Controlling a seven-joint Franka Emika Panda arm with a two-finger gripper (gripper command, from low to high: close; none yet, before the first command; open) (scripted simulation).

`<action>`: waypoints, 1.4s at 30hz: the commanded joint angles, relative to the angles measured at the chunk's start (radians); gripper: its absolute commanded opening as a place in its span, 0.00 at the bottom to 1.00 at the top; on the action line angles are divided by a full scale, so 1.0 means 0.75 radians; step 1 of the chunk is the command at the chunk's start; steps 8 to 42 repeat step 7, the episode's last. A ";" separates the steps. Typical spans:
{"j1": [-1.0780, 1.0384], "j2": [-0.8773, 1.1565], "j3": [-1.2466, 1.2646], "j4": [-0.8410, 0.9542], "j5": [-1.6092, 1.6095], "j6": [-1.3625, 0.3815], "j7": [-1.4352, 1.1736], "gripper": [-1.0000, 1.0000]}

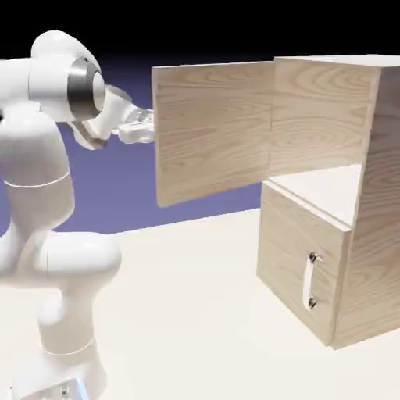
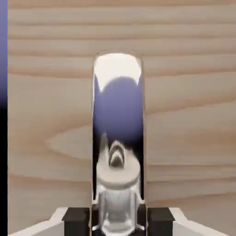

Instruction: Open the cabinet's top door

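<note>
Pale tabletop (image 1: 195, 312) supports the cabinet (image 1: 375, 195). Its top door (image 1: 211, 129), a near-square light wood panel, stands swung wide open from the cabinet front. At the door's free edge, the gripper (image 1: 144, 129) is closed on the silver handle (image 2: 118, 138), arm extended horizontally.

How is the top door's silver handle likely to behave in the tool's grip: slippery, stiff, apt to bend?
The handle is mirror-polished and rounded, so it probably feels slick; the tool could slide along it. It looks like solid metal, likely stiff. The top door, already swung wide from the cabinet, looks like a rigid panel that should pivot rather than flex.
</note>
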 commanded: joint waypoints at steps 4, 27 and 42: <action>-0.009 0.155 -0.010 0.193 0.068 -0.095 0.016 0.00; -0.011 0.215 -0.015 0.270 0.091 -0.132 0.018 1.00; -0.011 0.215 -0.015 0.270 0.091 -0.132 0.018 1.00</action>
